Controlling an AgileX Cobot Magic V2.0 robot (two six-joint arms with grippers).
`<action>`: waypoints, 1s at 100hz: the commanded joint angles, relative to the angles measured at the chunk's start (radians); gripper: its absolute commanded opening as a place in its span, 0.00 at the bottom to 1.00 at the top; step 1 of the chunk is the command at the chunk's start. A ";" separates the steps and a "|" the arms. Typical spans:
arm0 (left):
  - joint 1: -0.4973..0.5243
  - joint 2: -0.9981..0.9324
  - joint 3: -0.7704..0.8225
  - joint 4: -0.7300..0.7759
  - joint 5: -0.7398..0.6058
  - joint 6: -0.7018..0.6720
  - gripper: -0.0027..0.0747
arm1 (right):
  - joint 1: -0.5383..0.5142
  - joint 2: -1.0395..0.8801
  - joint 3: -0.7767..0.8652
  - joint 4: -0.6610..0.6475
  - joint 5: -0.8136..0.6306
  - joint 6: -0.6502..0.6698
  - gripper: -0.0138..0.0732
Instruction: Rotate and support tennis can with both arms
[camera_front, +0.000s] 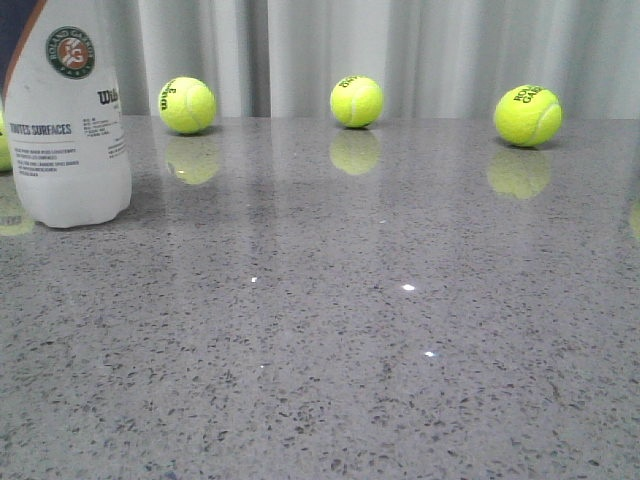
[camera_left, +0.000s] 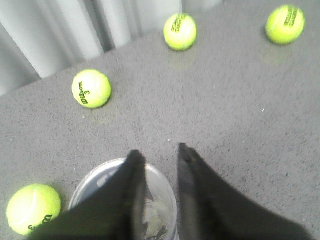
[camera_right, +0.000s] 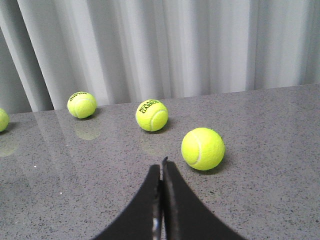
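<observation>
On the table's left — upright tennis can (camera_front: 66, 120), left end effector (camera_left: 161, 152) above.

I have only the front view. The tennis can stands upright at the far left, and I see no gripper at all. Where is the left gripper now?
Observer: The left gripper is over the open top of the tennis can. Its jaws are apart, and one finger seems to be inside the rim and the other outside.
Operator: And the right one?
Observer: The right gripper is shut on nothing, over the table, with a tennis ball close by.
Operator: Is anything beside the can?
Observer: Yes, another ball lies close to it. I cannot tell whether they touch.
</observation>
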 joint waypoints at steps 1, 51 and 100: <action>-0.006 -0.096 0.074 -0.001 -0.151 -0.047 0.01 | -0.006 0.011 -0.020 -0.004 -0.086 -0.005 0.08; -0.006 -0.529 0.733 -0.047 -0.603 -0.050 0.01 | -0.006 0.011 -0.020 -0.004 -0.086 -0.005 0.08; -0.006 -0.808 1.059 -0.057 -0.686 -0.050 0.01 | -0.006 0.011 -0.020 -0.004 -0.086 -0.005 0.08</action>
